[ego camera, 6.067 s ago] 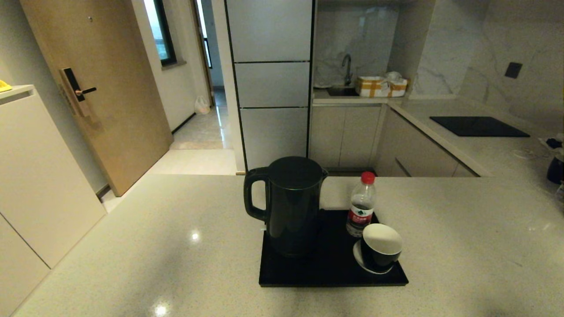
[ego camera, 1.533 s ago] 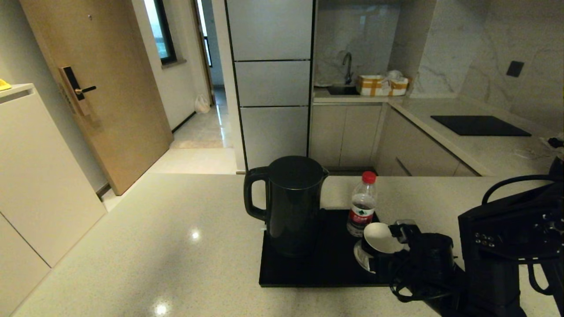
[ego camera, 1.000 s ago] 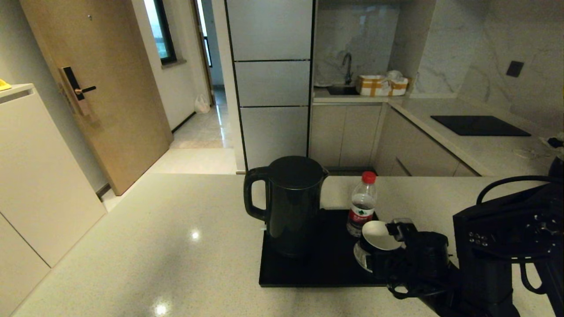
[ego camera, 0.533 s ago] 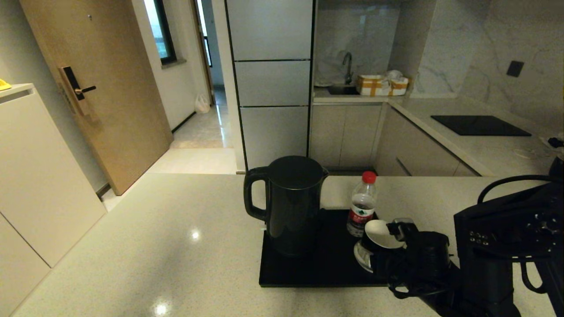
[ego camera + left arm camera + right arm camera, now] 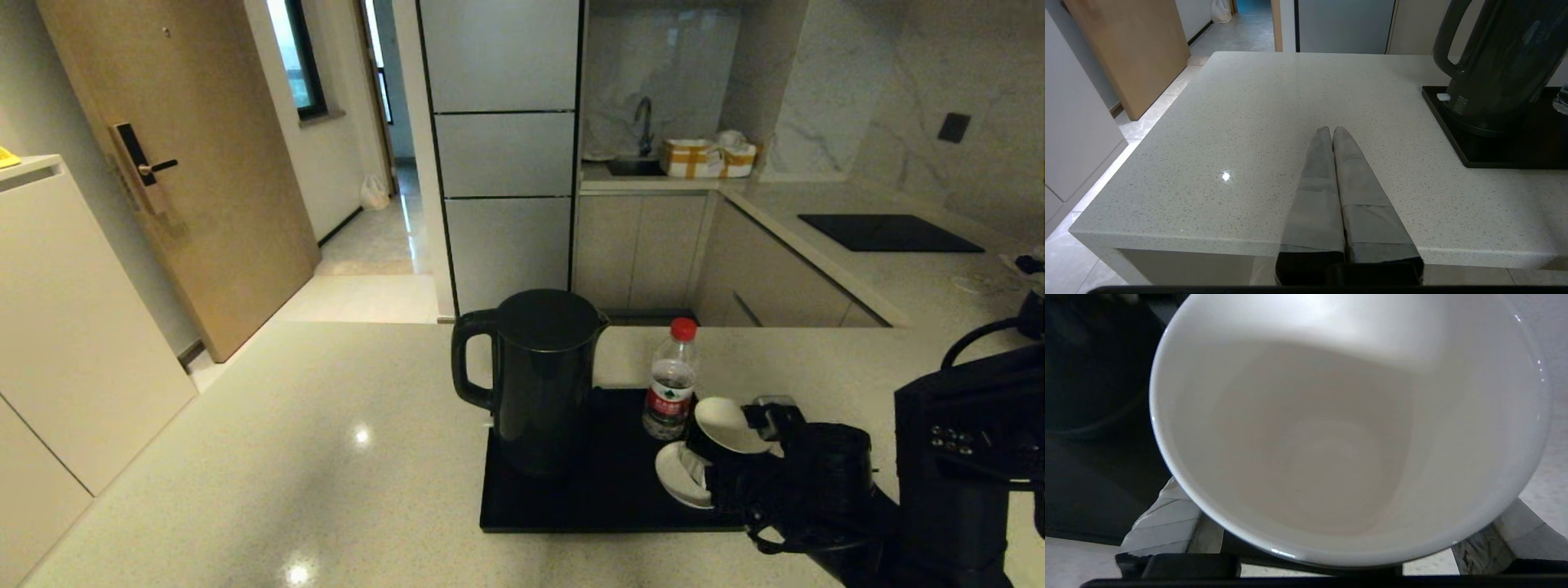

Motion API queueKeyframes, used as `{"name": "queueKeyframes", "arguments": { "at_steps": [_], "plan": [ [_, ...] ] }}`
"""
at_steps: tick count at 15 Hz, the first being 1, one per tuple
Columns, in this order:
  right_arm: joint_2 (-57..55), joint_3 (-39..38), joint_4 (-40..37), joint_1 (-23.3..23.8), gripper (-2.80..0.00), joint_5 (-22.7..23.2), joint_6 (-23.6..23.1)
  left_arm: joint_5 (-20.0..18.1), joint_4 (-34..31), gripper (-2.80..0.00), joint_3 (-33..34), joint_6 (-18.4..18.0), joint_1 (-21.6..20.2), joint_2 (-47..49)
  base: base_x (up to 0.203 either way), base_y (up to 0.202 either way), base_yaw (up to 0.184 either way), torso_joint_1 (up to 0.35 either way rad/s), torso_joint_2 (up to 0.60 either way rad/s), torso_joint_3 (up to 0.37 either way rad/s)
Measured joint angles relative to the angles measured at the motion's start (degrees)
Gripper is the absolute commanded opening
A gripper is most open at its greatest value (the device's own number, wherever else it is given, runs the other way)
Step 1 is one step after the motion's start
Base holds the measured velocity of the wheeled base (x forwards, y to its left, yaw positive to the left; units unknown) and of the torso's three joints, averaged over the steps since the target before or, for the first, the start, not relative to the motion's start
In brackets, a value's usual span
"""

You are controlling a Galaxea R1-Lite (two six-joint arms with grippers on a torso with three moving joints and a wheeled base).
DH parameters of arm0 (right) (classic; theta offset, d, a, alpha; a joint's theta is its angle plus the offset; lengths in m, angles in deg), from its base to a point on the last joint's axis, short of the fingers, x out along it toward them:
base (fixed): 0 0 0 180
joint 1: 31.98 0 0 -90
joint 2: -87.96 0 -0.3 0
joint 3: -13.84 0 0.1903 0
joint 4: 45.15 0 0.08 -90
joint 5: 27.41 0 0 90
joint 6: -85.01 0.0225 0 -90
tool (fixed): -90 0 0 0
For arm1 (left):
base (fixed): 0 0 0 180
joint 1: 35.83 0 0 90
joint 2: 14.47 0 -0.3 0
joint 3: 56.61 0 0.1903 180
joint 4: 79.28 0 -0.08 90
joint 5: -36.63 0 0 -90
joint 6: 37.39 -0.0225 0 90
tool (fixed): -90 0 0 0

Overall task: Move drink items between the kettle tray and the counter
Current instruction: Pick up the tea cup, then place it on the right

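Lifted off its white saucer since half a second ago and carried toward the tray's right edge: black cup, white inside, tilted, pinched between the spread jaws of the right gripper. Just left of the jaws, saucer bare on the kettle tray; bottle close behind, kettle farther left. Right of the jaws, open counter. Left gripper pressed together, parked over the counter's near edge.
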Motion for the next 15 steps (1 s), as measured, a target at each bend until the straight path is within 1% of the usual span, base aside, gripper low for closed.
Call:
{"name": "queueKeyframes", "arguments": {
  "at_steps": [2, 4, 7, 9, 12, 13, 15],
  "plan": [
    [3.7, -0.7, -1.0, 1.3, -2.80, -0.8, -0.2, 0.0, 0.0, -2.80, 0.0, 0.0, 0.0, 0.0, 0.000, 0.000, 0.000, 0.000, 0.00, 0.000],
    [6.7, -0.3, -3.9, 4.5, -2.80, -1.8, -0.4, 0.0, 0.0, -2.80, 0.0, 0.0, 0.0, 0.0, 0.000, 0.000, 0.000, 0.000, 0.00, 0.000],
    [8.3, 2.4, -6.8, 11.9, -2.80, -1.9, -0.4, 0.0, 0.0, -2.80, 0.0, 0.0, 0.1, 0.0, 0.000, 0.000, 0.000, 0.000, 0.00, 0.000],
    [7.9, 3.6, -7.3, 16.6, -2.80, -1.9, -0.4, 0.0, 0.0, -2.80, 0.0, 0.0, -0.1, 0.0, 0.000, 0.000, 0.000, 0.000, 0.00, 0.000],
    [5.8, 4.1, -7.2, 26.0, -2.80, -1.9, -1.0, 0.0, 0.0, -2.80, 0.0, 0.0, 0.0, 0.0, 0.000, 0.000, 0.000, 0.000, 0.00, 0.000],
    [4.9, 3.8, -7.2, 28.2, -2.80, -2.0, -1.2, 0.0, 0.0, -2.80, 0.0, 0.0, 0.0, 0.0, 0.000, 0.000, 0.000, 0.000, 0.00, 0.000],
    [3.7, 3.0, -6.7, 30.2, -2.80, -1.9, -1.2, 0.0, 0.0, -2.80, 0.0, 0.0, 0.0, 0.0, 0.000, 0.000, 0.000, 0.000, 0.00, 0.000]
  ]
}}
